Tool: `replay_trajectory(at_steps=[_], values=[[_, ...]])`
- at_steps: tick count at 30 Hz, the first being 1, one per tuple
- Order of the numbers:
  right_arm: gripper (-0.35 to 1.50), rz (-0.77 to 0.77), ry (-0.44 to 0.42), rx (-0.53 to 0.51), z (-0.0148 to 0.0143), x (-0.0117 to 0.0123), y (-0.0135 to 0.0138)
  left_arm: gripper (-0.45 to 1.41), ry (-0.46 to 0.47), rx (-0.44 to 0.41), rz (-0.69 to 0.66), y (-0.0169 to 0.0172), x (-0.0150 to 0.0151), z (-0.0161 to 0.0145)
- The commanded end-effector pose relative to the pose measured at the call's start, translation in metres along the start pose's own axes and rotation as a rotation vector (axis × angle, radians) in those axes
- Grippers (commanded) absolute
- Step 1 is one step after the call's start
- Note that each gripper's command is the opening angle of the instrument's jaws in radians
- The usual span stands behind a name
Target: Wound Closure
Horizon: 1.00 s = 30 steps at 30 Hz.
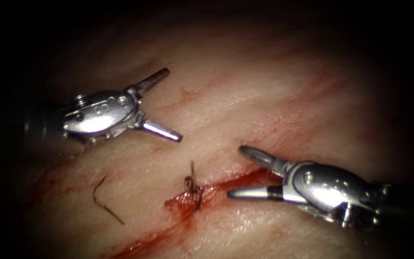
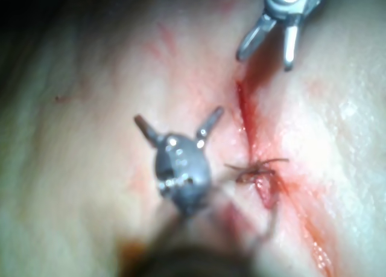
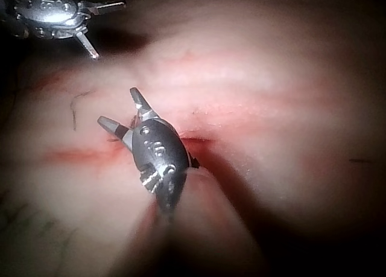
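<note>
The tissue (image 1: 274, 91) carries a slanting cut (image 1: 161, 233) wet with red fluid. A dark knotted stitch (image 1: 193, 188) with short upright thread ends sits across the cut; the same stitch (image 2: 259, 168) appears in the left wrist view. My left tool (image 1: 172, 105) hovers to the upper left of the stitch, jaws spread wide and holding nothing; its own view shows the left tool (image 2: 178, 117) the same way. My right tool (image 1: 236, 171) lies just right of the stitch over the cut, jaws open and empty, as the right tool (image 3: 119, 107) also looks in its wrist view.
A loose curved piece of dark thread (image 1: 104, 201) lies on the tissue left of the cut, and that loose thread (image 3: 74, 111) also appears in the right wrist view. Red fluid streaks (image 1: 49, 182) mark the surface on the left side.
</note>
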<state>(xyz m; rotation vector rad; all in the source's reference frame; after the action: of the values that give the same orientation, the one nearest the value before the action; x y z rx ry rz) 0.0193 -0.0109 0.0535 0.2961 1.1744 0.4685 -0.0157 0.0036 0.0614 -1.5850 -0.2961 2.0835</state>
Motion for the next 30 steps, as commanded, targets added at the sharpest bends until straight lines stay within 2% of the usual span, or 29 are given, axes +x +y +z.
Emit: replay_trajectory(at_steps=[1, 3, 5, 9, 17, 25, 30], values=[[1.48, 0.000, -0.003, -0.002, -0.0007, 0.0002, 0.0001, 1.15, 0.002, -0.003, 0.012, 0.0002, -0.0008, 0.0016], [1.48, 0.011, -0.013, -0.013, -0.0036, 0.0012, 0.0006, 1.11, 0.010, -0.006, 0.010, 0.0007, -0.0023, 0.0044], [1.48, 0.021, -0.014, -0.021, -0.0054, 0.0020, 0.0011, 1.10, 0.015, -0.014, -0.009, 0.0013, -0.0035, 0.0057], [1.48, 0.026, -0.016, -0.022, -0.0071, 0.0033, 0.0013, 1.06, 0.017, -0.027, -0.032, 0.0022, -0.0048, 0.0069], [1.48, 0.029, 0.003, 0.008, -0.0032, 0.0034, 0.0006, 1.03, 0.119, -0.016, -0.014, 0.0034, -0.0068, 0.0076], [1.45, 0.003, 0.006, 0.064, 0.0028, 0.0069, 0.0026, 0.98, 0.117, -0.025, 0.025, 0.0069, -0.0124, 0.0075], [1.45, -0.013, 0.006, 0.082, 0.0043, 0.0067, 0.0029, 0.96, 0.115, -0.031, 0.038, 0.0079, -0.0144, 0.0070]])
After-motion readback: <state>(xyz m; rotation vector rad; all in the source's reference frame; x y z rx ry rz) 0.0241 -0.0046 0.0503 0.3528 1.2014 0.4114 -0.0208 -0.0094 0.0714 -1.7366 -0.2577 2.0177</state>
